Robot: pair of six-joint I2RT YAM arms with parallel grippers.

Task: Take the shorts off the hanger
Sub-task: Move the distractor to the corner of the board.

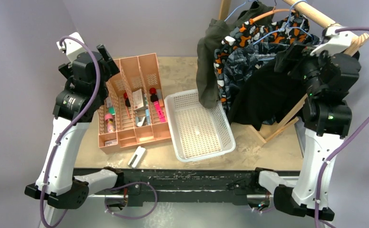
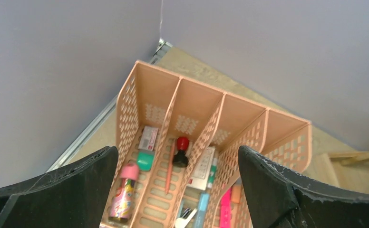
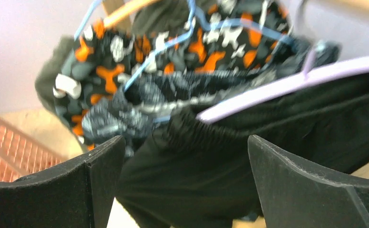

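Several shorts hang on hangers from a wooden rack at the back right. From the front these are the black shorts [image 1: 263,97] on a lilac hanger [image 3: 287,85], a blue-grey camouflage pair [image 1: 242,66], an orange camouflage pair [image 1: 254,33] and an olive green pair [image 1: 206,66]. My right gripper [image 1: 283,59] is raised just in front of the black shorts [image 3: 211,166]. It is open [image 3: 186,142], with the waistband a little beyond its fingers. My left gripper [image 1: 107,56] hangs open [image 2: 178,152] over the peach organizer, far from the shorts.
A white mesh basket [image 1: 199,142] lies in the table's middle, under the olive pair. The peach organizer [image 1: 147,64] with pens and small items stands left of it. A small white object [image 1: 136,156] rests near the front edge. The rack's wooden legs [image 1: 280,126] reach down to the table.
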